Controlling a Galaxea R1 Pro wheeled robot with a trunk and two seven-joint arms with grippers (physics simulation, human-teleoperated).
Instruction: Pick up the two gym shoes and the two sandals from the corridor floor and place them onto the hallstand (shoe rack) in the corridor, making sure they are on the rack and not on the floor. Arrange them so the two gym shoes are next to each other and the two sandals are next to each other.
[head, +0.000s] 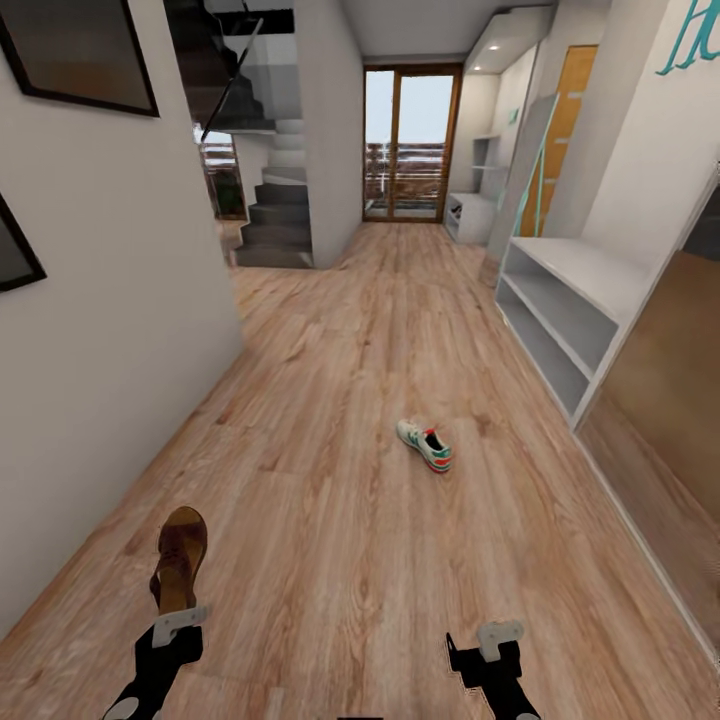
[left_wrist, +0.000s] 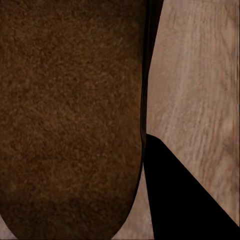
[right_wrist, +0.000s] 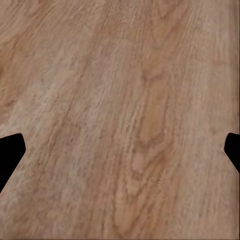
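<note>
The corridor floor ran away toward twelve o'clock as warm wood-grain planks, ending at a glazed door, with a grey staircase at eleven o'clock. Along the right wall, at about two o'clock, stood a straight-sided white bench unit with two open shelf levels, under teal lettering at one o'clock; a further pale unit sat far down the corridor by the door. Near the middle of the floor, at roughly one o'clock from the robot, one gym shoe lay alone, white with green stripes and an orange-red heel, well apart from the bench. At about seven o'clock a sandal was pinched by the left gripper, its brown sole close against the wrist camera, one dark finger beside it. The right gripper hung at five o'clock over bare planks, its fingertips spread wide apart with nothing between them.
</note>
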